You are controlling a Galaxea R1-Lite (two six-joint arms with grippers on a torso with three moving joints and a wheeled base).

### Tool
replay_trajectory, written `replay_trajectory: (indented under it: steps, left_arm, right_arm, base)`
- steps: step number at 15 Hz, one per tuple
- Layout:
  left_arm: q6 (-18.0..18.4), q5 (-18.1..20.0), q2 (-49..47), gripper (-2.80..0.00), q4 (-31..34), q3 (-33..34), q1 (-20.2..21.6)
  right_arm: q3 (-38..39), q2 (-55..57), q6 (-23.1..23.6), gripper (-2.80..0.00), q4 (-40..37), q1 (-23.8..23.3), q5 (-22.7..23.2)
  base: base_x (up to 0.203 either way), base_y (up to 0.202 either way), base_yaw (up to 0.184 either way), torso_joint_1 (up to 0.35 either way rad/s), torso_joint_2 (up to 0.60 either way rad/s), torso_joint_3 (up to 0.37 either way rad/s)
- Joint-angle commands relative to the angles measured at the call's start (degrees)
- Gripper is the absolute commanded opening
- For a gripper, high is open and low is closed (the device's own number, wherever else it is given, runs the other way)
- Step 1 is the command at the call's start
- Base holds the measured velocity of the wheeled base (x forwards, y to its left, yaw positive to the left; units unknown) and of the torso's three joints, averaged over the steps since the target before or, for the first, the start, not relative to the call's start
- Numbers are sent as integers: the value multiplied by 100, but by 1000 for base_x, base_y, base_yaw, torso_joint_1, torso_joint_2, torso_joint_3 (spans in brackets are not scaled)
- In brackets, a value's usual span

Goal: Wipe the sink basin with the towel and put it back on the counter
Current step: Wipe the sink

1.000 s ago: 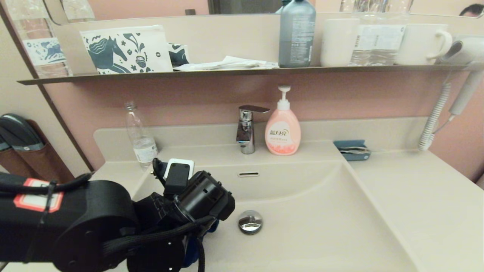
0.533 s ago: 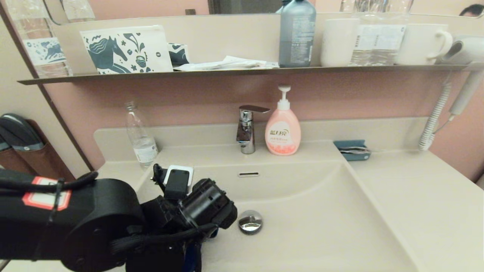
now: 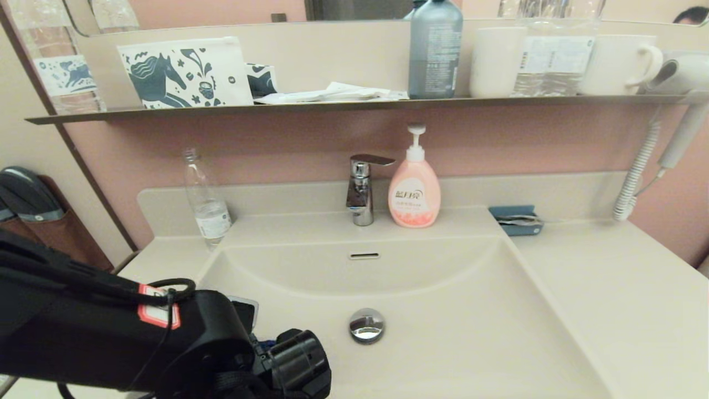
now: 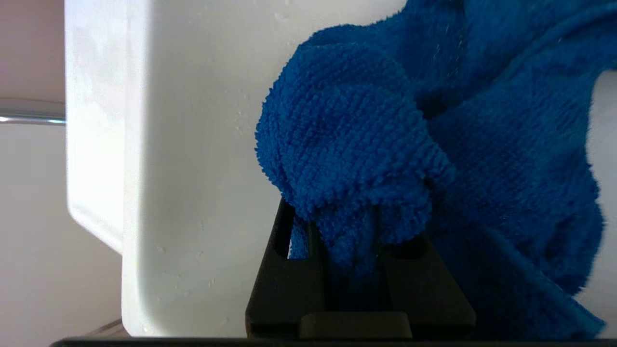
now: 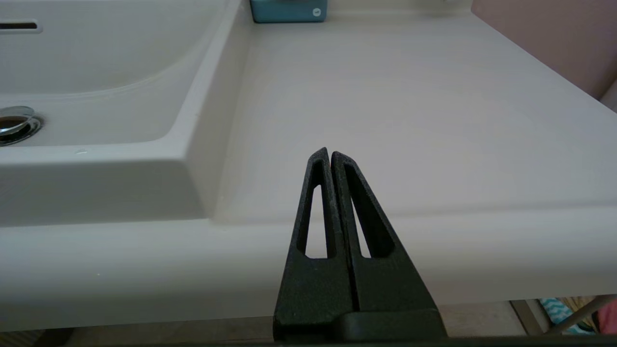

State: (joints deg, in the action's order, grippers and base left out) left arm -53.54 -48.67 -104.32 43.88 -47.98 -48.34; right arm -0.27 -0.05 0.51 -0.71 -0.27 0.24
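Observation:
The blue towel [image 4: 385,120] is bunched against the pale wall of the sink basin [image 4: 193,144], and my left gripper [image 4: 347,226] is shut on a fold of it. In the head view my left arm [image 3: 166,343] lies over the near left corner of the sink basin [image 3: 443,310], left of the chrome drain plug [image 3: 366,325]. It hides the gripper and nearly all of the towel. The counter [image 3: 609,288] stretches to the right of the basin. My right gripper [image 5: 330,152] is shut and holds nothing, parked before the counter's [image 5: 409,96] front edge.
A faucet [image 3: 361,188] and a pink soap bottle [image 3: 414,188] stand behind the basin. A water bottle [image 3: 206,199] stands at the back left and a small blue box [image 3: 515,219] at the back right. A loaded shelf [image 3: 354,102] runs above, and a coiled dryer cord [image 3: 637,172] hangs right.
My left arm has pulled back from the basin's middle left toward its near left corner, taking the towel along. The right gripper has stayed put.

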Motion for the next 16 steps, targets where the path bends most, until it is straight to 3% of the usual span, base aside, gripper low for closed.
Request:
replay_trajectory:
  steps: [1, 6, 11, 16]
  left_arm:
    - [362, -38, -98, -280, -32, 17, 101]
    - [1957, -79, -21, -280, -1382, -4, 745]
    - [3966, -52, 15, -280, -3036, 135, 1692]
    - [5498, 488, -35, -280, -4605, 140, 2542]
  right_arm:
    - [-53, 5, 2, -280, 0, 0, 2]
    - [0, 5, 2, -280, 0, 0, 2]
    - [0, 5, 2, -280, 0, 0, 2]
    - [0, 5, 2, -280, 0, 0, 2]
  base:
    - [0, 0, 0, 0, 0, 0]
    - [0, 0, 0, 0, 0, 0]
    - [0, 0, 0, 0, 0, 0]
    - [0, 0, 0, 0, 0, 0]
